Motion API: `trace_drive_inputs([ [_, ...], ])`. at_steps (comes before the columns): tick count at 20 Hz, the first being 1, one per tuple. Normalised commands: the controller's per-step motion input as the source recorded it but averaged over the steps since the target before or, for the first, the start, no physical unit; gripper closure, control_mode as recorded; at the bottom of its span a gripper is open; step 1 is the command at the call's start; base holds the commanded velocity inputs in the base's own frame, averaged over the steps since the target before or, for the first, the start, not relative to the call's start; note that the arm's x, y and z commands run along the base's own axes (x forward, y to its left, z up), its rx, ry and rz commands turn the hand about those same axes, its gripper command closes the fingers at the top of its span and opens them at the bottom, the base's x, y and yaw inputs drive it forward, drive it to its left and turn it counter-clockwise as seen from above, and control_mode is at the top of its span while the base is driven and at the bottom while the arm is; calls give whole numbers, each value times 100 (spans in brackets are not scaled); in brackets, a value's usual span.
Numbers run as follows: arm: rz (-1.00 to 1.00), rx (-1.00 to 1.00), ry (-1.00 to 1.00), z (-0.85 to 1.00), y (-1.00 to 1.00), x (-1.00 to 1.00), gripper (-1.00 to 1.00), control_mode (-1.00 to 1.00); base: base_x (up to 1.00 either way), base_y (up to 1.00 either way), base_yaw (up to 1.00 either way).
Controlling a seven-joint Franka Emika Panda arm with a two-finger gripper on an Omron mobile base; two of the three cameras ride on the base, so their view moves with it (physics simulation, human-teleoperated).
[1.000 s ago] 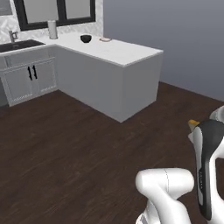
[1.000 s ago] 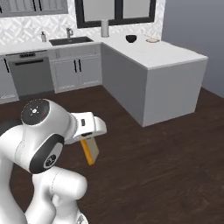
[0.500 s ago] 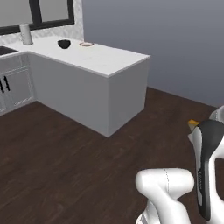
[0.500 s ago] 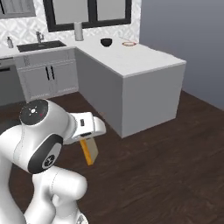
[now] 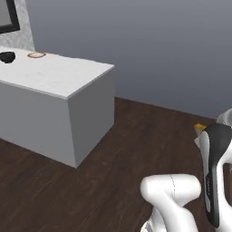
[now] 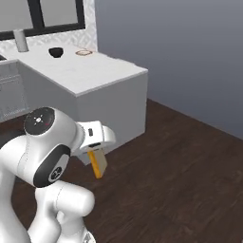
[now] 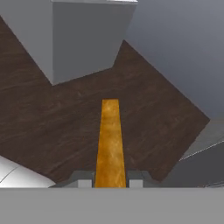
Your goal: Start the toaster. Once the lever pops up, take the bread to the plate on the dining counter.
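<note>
My gripper is shut on the bread, a thin slice with a golden-orange crust seen edge-on, sticking out from between the fingertips. In the right base view the bread hangs from the gripper over the dark wood floor, below the folded arm. A yellow corner of the bread peeks out past the arm in the left base view. The dining counter is a white slab ahead and to the left. At its far end lies the small red-rimmed plate. The toaster is out of view.
A dark bowl sits left of the plate, and a grey cylinder stands by the window. Dark wood floor stretches between me and the counter's end wall. A grey-blue wall closes the right side.
The whole picture has shifted as the base moved: the counter now sits nearer and further left, and the cabinets and sink have slid out. The arm and held bread keep their pose.
</note>
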Motion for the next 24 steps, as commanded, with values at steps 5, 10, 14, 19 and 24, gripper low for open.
trace_drive_inputs([
  [5,0,0,0,0,0,0,100,100,100,-5,-34],
  [10,0,0,0,0,0,0,100,100,100,0,-15],
  [14,0,0,0,0,0,0,100,100,100,8,-1],
  [19,0,0,0,0,0,0,100,100,100,4,0],
  [24,0,0,0,0,0,0,100,100,100,0,-1],
])
